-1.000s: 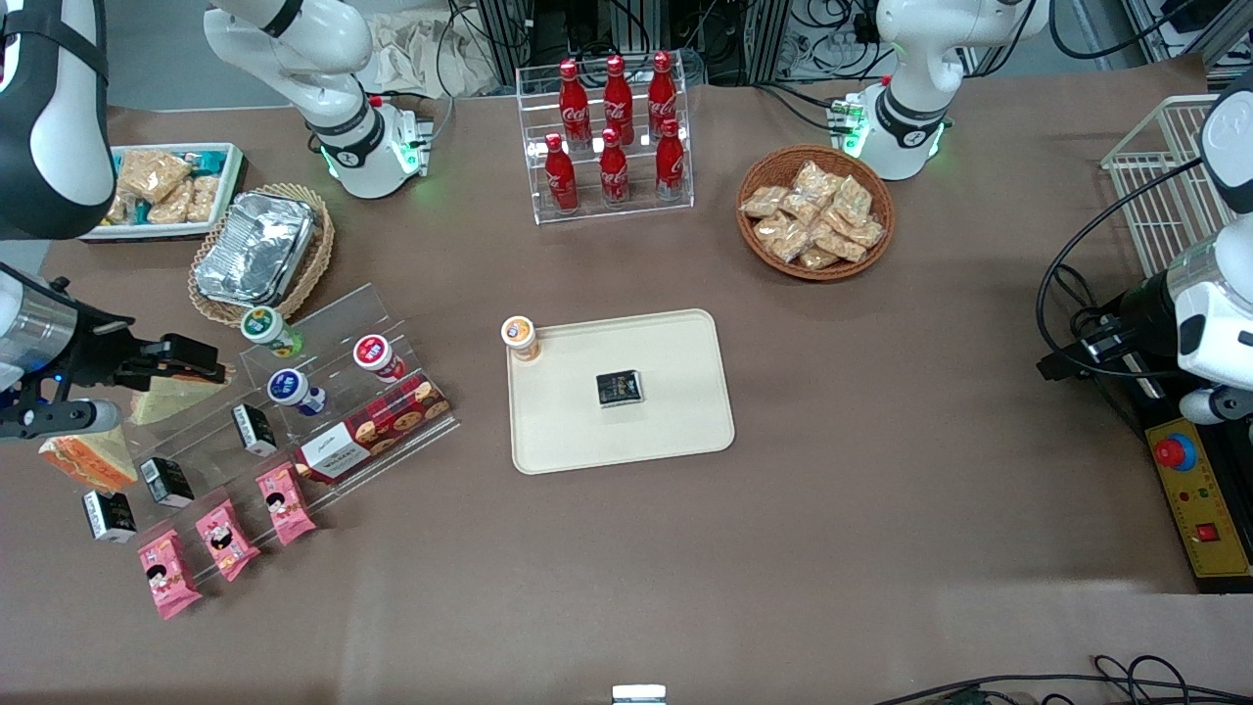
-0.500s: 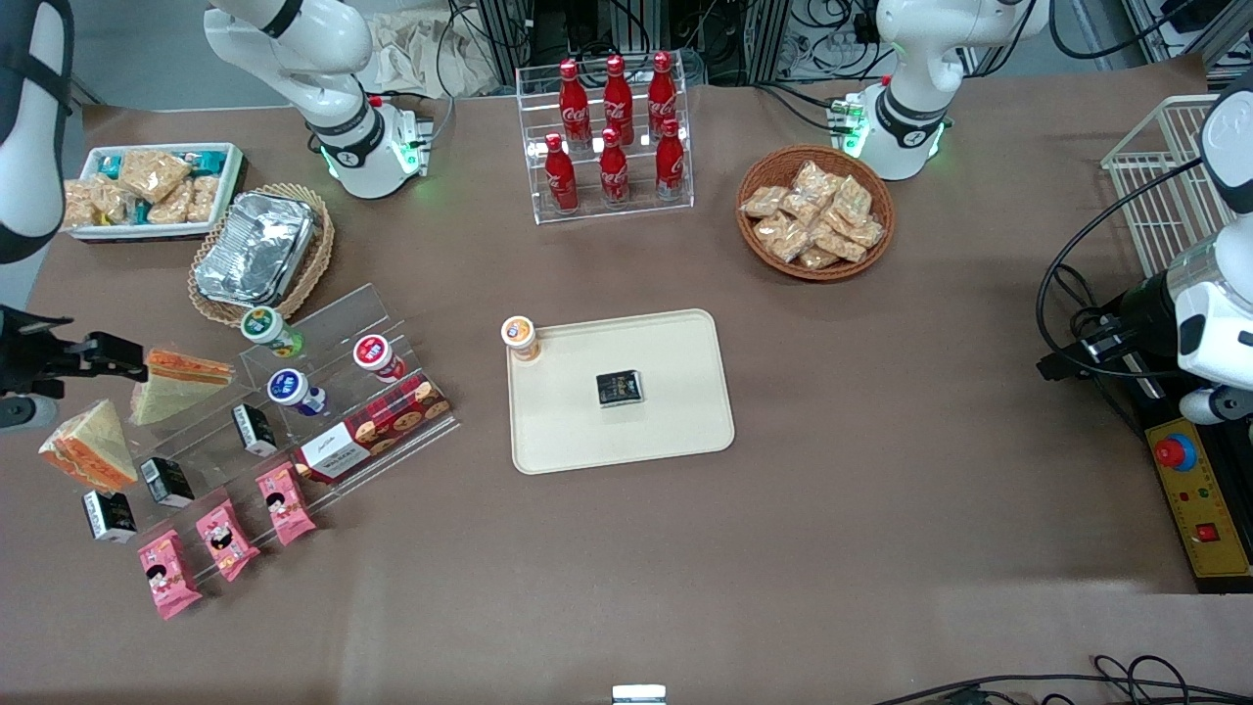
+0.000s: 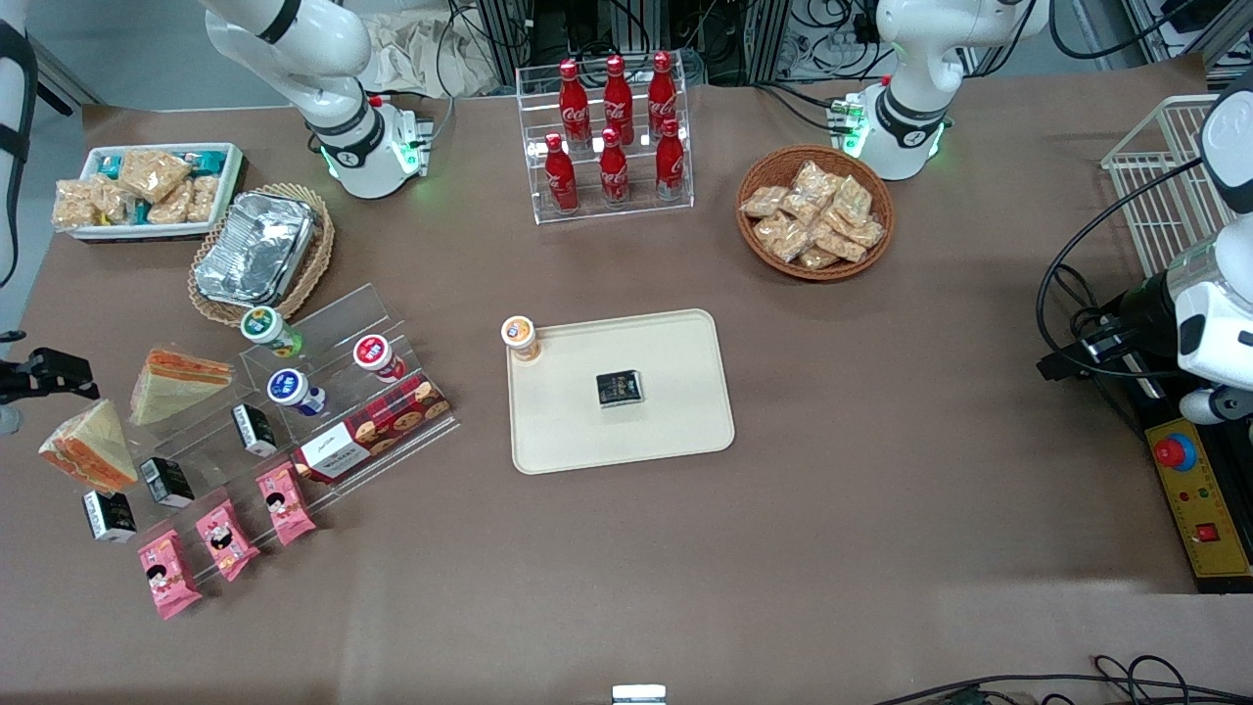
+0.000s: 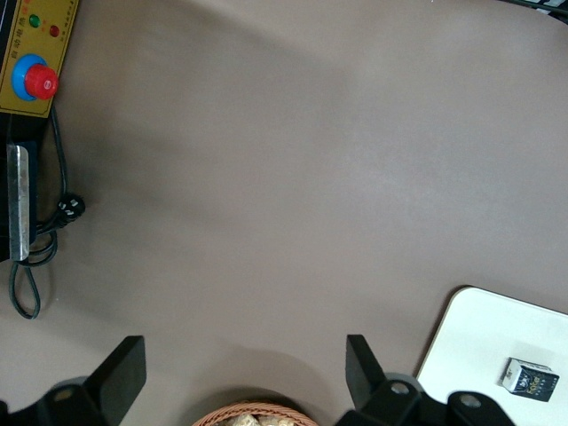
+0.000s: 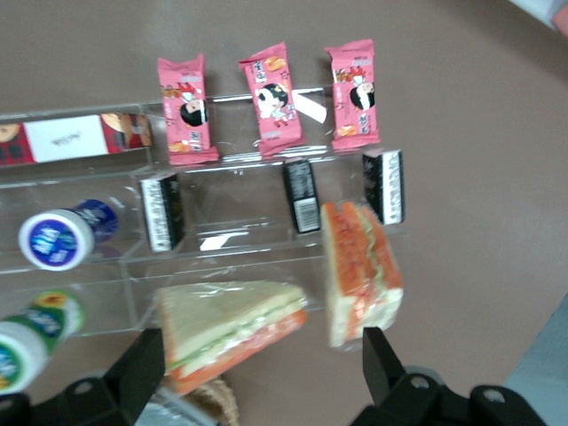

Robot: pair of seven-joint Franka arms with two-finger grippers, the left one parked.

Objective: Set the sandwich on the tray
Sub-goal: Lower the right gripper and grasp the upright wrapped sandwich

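The gripper [image 3: 57,373] has drawn back. A second ago it hung over the sandwich [image 3: 181,381]; now it is at the working arm's edge of the table, well apart from it. In the wrist view its fingers [image 5: 146,371] are spread wide and hold nothing. The sandwich has not moved: it lies on the upper step of the clear rack [image 3: 333,392], just beside a second sandwich [image 3: 88,446] which is nearer to the front camera. I judge that no grasp was made, so the task is not advanced, and the arm must approach again before any carrying.

The tray [image 3: 666,411] is in the middle of the table, well apart from the sandwich. It holds only a small black box [image 3: 620,388], so much bare room is left. An orange-capped bottle [image 3: 520,336] stands at its corner; I cannot tell if it is on the rim or beside it.

Farther off, a wicker basket [image 3: 318,259] holds a foil container [image 3: 255,247]. A white bin [image 3: 230,186] and a round basket [image 3: 759,176] hold snack packs. A clear stand [image 3: 529,147] holds red cola bottles.
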